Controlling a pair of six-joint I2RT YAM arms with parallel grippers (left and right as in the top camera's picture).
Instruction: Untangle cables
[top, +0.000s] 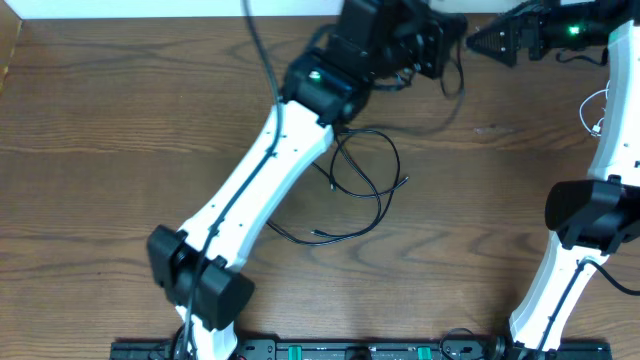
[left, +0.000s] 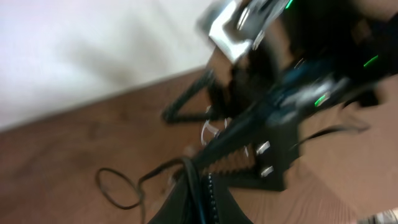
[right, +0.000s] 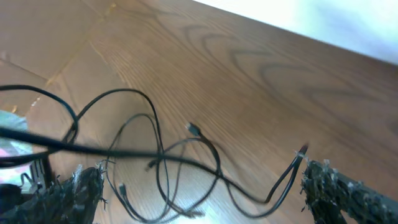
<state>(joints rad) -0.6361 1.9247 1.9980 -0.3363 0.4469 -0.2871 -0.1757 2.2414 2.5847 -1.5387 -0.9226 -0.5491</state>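
1. Cables are lying as a loose black tangle on the wooden table, from its middle toward the far edge, with several loops crossing one another. A white cable is lying apart at the right edge.
2. Your right gripper is hovering high over the table with its fingers spread wide and holding nothing. The crossing strands are sitting far below them.
3. Your left gripper is reaching to the far edge, close in front of the right one. Its wrist view is blurred, but its fingers are shut and are pinching a strand.
4. I am judging that you are about to let go of the cable in your left gripper. One strand is running nearly straight across the others and is looking tighter than the rest. Take only this one, not a bundle.
5. Grasping near a free plug is the better choice, I think. An end can be drawn out through a loop, while pulling a middle part is only tightening the knot.
6. Be lowering the fingers straight down and closing slowly, so the thin cord is not slipping out from the pads.
7. Be pulling gently and away from the other arm. The two grippers are standing very near each other, and a collision is possible.
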